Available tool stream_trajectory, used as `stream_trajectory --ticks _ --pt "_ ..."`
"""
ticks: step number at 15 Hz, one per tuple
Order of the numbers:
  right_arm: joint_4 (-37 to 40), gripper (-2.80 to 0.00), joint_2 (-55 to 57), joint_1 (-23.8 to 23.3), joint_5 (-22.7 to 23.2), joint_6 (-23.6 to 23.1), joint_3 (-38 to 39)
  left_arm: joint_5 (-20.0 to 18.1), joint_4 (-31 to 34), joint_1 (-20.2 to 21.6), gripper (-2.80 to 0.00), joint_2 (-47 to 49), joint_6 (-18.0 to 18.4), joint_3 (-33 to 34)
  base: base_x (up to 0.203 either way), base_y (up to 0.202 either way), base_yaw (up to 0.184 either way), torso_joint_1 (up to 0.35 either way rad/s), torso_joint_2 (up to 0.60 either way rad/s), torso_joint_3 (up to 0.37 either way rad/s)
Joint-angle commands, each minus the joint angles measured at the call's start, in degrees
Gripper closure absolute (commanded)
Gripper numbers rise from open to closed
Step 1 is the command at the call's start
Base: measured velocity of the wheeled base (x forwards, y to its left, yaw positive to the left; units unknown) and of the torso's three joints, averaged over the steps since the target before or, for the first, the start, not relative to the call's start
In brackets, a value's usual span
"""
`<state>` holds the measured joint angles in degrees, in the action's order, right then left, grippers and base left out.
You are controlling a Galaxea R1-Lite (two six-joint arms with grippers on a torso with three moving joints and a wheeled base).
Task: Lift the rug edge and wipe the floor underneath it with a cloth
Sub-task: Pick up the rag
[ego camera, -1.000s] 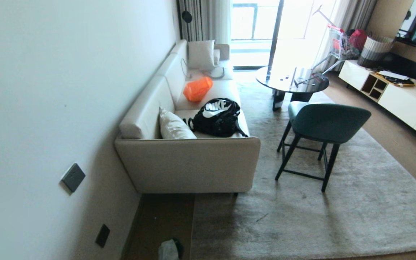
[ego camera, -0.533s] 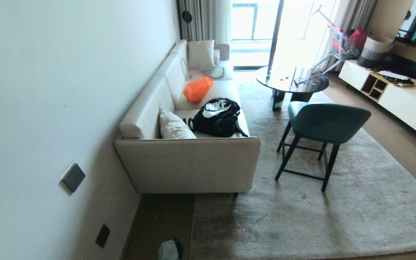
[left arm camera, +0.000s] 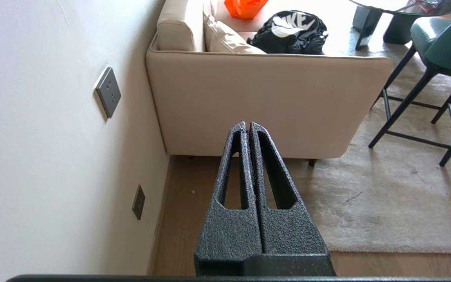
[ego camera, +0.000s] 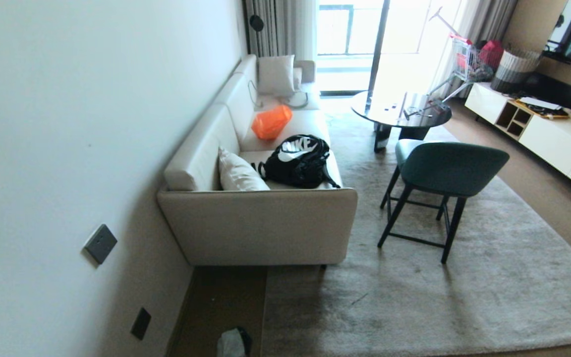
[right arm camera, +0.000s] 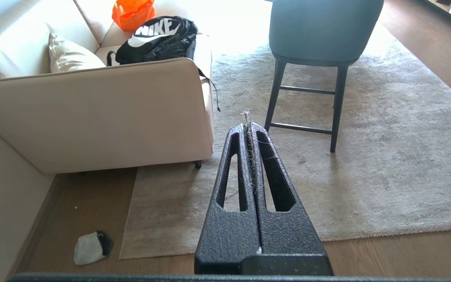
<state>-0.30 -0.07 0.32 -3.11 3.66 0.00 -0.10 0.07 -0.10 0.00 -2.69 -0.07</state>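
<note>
Partly cut off: cloth (ego camera: 232, 343) beside rug edge (ego camera: 264, 317).

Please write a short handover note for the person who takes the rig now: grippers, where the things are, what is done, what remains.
Left gripper: shut, empty, held above the floor.
Right gripper: shut, empty apart from a few fibres at the tips.
Cloth: on the floor strip between wall and rug, by the rug edge near its corner.
Rug lies flat.
Done: nothing visible.
Left: take the cloth, lift the edge, wipe underneath.
</note>
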Motion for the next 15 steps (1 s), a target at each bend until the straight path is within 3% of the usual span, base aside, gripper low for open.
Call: stream_trajectory --ticks 1,15 --pt "-0.05 0.00 0.07 0.03 -0.06 0.03 0.00 0.01 0.01 0.01 0.00 0.00 -0.03 -0.01 0.000 0.000 0.000 0.000 0.00 0.000" --pt "-0.13 0.00 0.07 0.03 -0.06 0.03 0.00 0.01 -0.04 0.01 0.00 0.00 -0.03 -0.01 0.000 0.000 0.000 0.000 0.00 0.000"
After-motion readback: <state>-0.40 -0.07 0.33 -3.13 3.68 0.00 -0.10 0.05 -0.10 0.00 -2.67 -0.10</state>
